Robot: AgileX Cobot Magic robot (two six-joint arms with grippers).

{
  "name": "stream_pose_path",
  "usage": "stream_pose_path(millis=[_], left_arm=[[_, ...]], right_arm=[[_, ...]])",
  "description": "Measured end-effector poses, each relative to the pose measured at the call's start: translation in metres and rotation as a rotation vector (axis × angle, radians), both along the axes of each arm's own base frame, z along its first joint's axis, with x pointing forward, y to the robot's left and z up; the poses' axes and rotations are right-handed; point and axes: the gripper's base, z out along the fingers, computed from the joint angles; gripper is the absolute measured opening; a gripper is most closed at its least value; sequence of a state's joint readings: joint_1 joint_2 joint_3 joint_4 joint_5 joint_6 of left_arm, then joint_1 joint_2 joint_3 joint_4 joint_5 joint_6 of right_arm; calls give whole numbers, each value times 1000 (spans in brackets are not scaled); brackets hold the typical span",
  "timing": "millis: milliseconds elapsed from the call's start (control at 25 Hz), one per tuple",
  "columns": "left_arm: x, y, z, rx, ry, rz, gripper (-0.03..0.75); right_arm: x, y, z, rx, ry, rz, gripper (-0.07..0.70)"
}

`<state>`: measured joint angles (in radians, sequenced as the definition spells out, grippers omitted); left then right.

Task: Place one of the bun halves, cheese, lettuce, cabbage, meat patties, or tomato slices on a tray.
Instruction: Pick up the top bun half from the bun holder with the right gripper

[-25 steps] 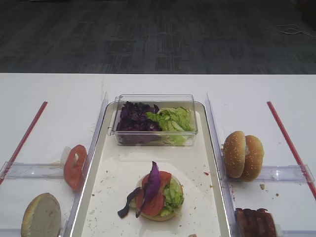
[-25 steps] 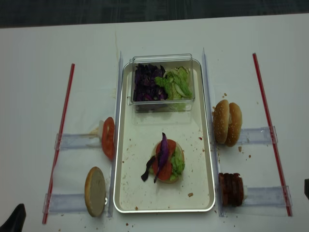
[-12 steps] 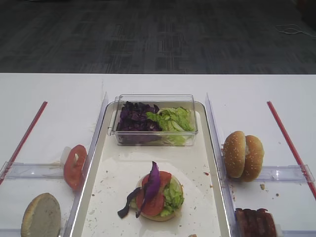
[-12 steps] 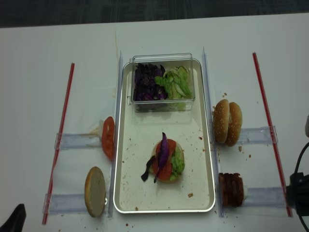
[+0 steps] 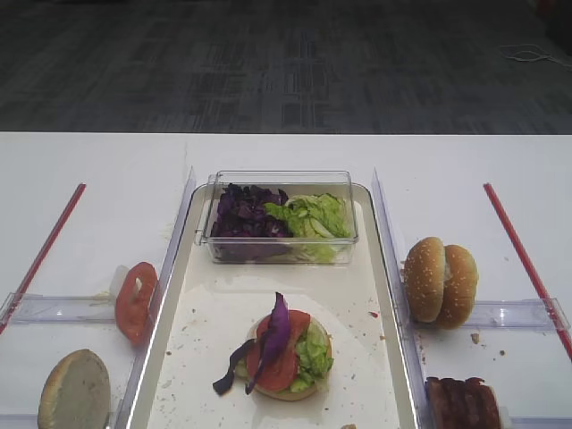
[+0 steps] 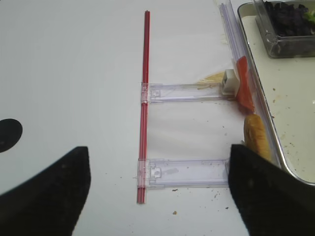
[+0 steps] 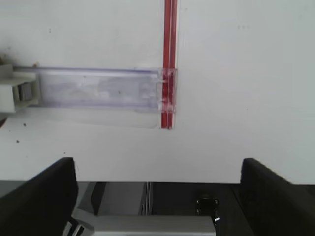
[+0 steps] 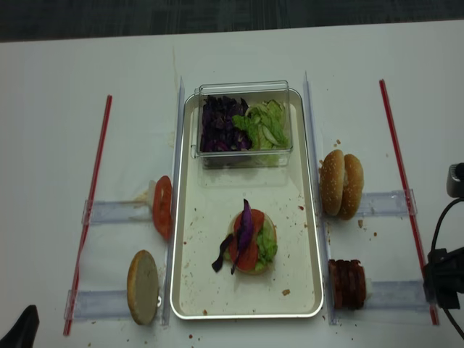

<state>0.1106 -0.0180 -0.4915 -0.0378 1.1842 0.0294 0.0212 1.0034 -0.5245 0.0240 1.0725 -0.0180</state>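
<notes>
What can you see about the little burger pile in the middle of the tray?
The burger pile sits in the near half of the cream tray, apart from the clear box. At the bottom is a pale bun base, mostly hidden. Crinkly light green lettuce spills out on the right. A red tomato slice lies on top, and dark purple cabbage strips drape over it, hanging off the left side. Crumbs lie around it.
</notes>
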Motion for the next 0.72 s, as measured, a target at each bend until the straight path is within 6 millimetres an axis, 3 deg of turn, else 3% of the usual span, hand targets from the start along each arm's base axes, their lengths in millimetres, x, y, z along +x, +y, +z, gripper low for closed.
stream_pose_path(millis=[200,720], left_arm=[[0,0,0,0,0,0,564],[0,0,0,0,0,0,564]], right_arm=[[36,2,2,10,2,-8,689],[156,5,6,21,38,-13,689]])
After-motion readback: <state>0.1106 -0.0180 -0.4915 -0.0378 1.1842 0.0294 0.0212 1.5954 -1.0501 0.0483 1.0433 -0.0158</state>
